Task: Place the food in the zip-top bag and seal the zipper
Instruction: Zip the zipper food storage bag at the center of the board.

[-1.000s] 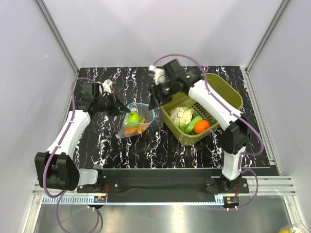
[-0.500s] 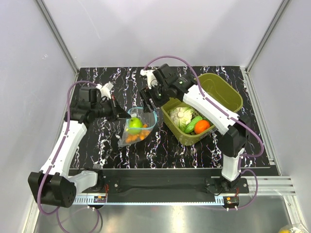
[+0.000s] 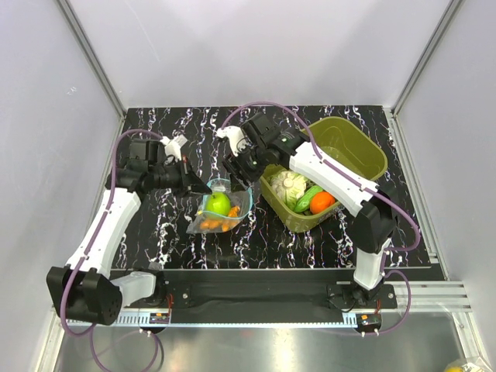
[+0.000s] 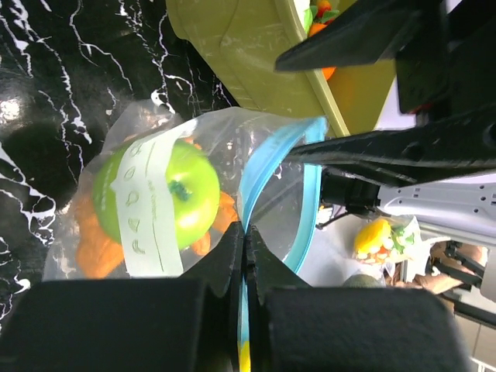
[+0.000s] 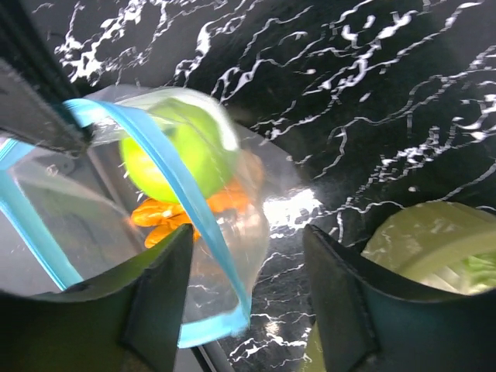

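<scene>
Okay, zip-top bag (image 3: 221, 208) hangs above the tabletop just beside the tub (image 3: 356, 147), holding the apple (image 4: 167, 194). Left gripper (image 4: 244, 232) is clamped on the zipper (image 4: 310, 201). Right gripper (image 5: 248, 236) is spread, empty. The film looks floppy and slippery, so grab the stiffer zipper strip.

The right gripper (image 3: 232, 169) has been swung leftward, so that the mouth of the zip-top bag (image 3: 225, 208) now lies just beneath its spread fingers (image 5: 159, 271). The bag, pinched at the zipper (image 4: 308, 201) by the left gripper (image 4: 245, 236), has been drawn slightly nearer, the green apple (image 3: 218, 204) carried along.
</scene>
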